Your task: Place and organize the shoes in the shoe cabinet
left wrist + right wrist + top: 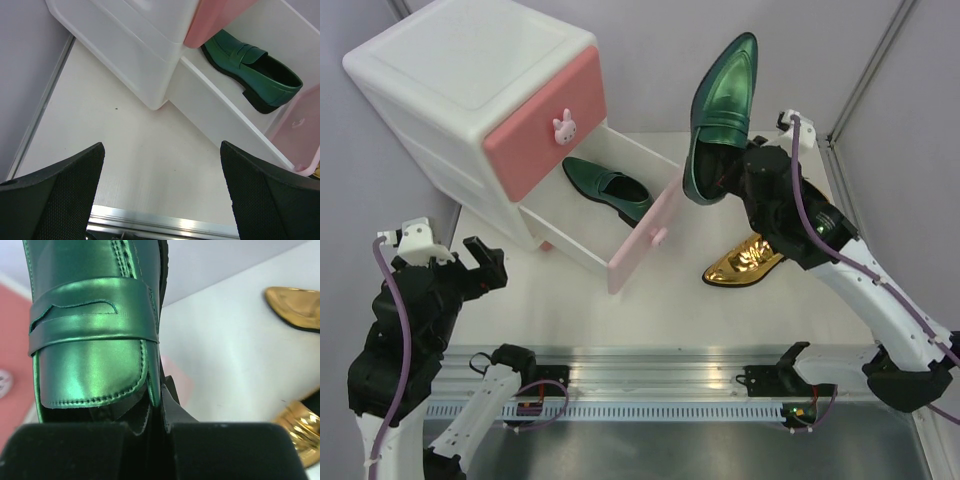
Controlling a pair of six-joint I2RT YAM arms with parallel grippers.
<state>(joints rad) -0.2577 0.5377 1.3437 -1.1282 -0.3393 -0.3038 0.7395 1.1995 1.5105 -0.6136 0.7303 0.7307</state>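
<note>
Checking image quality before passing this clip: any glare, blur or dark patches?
Top external: sharp, evenly lit, glare on the held green shoe and the gold shoe. Left wrist: the drawer shoe is crisp; the left gripper's fingers are dark masses in the bottom corners. Right wrist: the held green shoe crowds the frame, sheen across its strap.

A white tabletop [650, 320] is enclosed by pale grey panels [650, 60] at rear and sides, and an aluminium rail [660, 372] runs along its near edge.
</note>
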